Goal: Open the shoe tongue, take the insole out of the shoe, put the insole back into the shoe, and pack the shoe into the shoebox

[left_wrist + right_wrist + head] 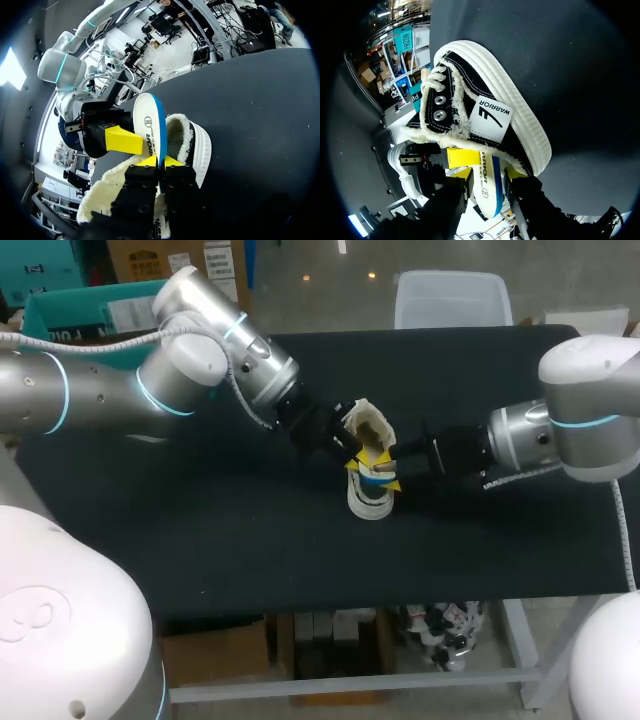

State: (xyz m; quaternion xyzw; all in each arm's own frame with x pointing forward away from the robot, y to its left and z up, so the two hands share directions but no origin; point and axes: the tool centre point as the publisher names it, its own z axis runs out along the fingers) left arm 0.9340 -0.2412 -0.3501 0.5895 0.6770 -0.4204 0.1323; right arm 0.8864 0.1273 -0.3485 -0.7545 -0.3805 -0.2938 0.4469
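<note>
A black high-top shoe [368, 425] with a white sole and cream fleece lining rests on the black table [200, 530], its opening turned up between my two grippers. A white insole [375, 478] with a blue edge sticks out of the opening. In the left wrist view my left gripper [161, 161] is shut on the blue edge of the insole [147, 115], just above the shoe [197, 145]. My right gripper [488, 173] stands open with the insole [490, 192] between its fingers, close beside the shoe's [490, 95] collar. In the head view the left gripper [352, 452] and right gripper [392, 468] meet at the shoe.
A teal open box [60, 315] stands at the table's far left corner. A clear plastic bin [450, 300] sits past the far edge. Bare tabletop lies in front of the shoe and to both sides.
</note>
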